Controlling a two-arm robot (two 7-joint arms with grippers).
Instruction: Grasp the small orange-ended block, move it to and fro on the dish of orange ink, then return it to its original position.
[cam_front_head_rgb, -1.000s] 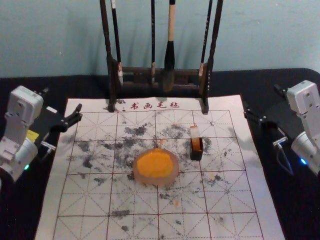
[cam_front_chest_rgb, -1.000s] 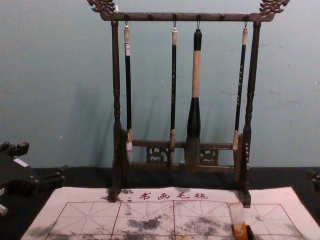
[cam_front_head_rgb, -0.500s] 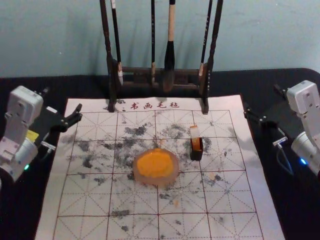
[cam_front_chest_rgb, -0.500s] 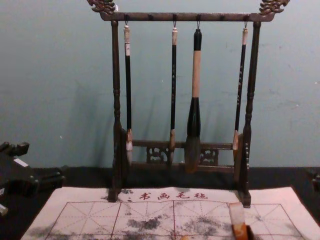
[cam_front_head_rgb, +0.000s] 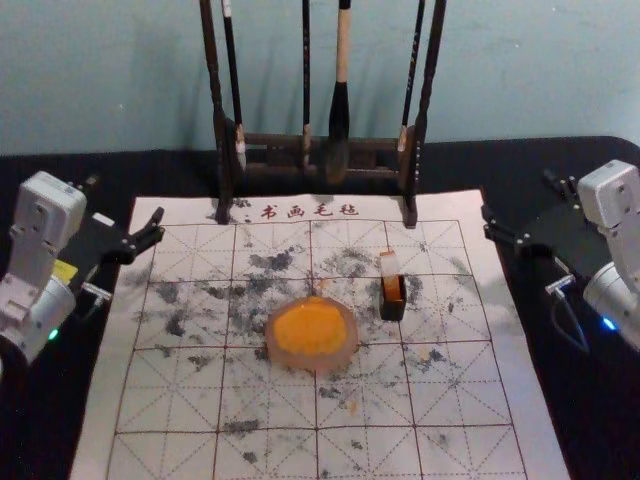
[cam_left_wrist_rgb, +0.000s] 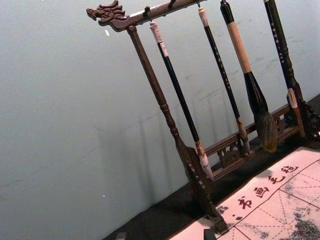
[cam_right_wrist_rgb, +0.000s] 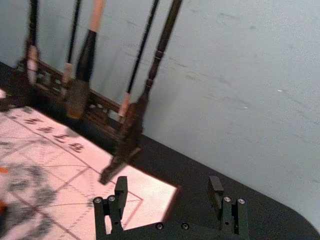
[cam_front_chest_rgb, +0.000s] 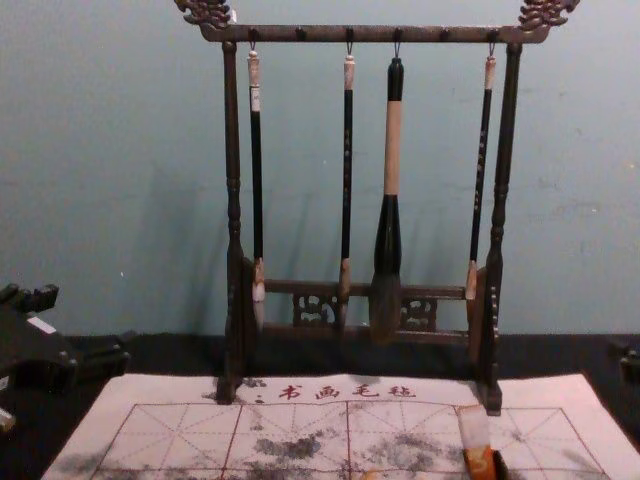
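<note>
Head view: left gripper (cam_front_head_rgb: 125, 200), right gripper (cam_front_head_rgb: 518, 196) gape empty near mat (cam_front_head_rgb: 175, 400) reading "书画毛毡"

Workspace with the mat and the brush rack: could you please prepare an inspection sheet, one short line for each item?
Surface: white mat with red grid, dark smudges and a few orange spots, on a black table.
Job's things: dish holds orange ink; to its right, block stands in or against the black holder, cannot tell which.
Clutter: rack with four hanging brushes.
Grippers: left end effector and right end effector open, empty, at the mat's two sides.
Cables: thin loop below the right wrist.
Surroundings: pale wall behind the rack.
</note>
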